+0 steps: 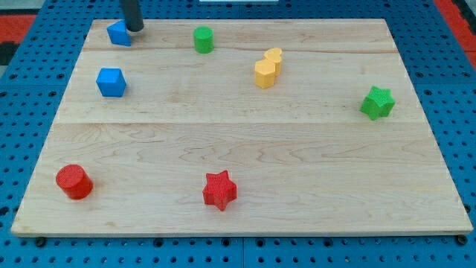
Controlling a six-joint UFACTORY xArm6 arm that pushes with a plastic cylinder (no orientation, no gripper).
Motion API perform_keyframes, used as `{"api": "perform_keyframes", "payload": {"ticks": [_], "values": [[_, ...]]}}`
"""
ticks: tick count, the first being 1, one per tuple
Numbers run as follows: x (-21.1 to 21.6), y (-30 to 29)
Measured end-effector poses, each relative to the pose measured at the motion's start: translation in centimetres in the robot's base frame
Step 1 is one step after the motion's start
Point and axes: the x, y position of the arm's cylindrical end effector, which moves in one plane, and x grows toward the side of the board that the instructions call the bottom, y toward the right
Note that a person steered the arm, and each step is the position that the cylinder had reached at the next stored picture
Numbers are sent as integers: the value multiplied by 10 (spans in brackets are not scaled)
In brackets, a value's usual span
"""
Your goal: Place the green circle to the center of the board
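The green circle (203, 39) stands near the board's top edge, left of the middle. My tip (134, 28) is at the top left, touching or just beside the right side of a blue block (118, 33). The green circle lies to the right of my tip, apart from it. The wooden board (238, 141) fills most of the view.
A blue cube (111, 82) sits below the blue block at the left. A yellow hexagon (265, 73) touches a yellow heart (273, 58) right of the green circle. A green star (377, 102) is at the right. A red circle (74, 182) and a red star (219, 189) are near the bottom.
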Motion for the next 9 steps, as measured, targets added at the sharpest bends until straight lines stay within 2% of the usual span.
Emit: {"api": "perform_keyframes", "payload": {"ticks": [2,3,4,5,6,7,8,9], "values": [[7,105],[39,161],[72,183],[34,202],[45,250],[79,241],[85,198],[62,198]]}}
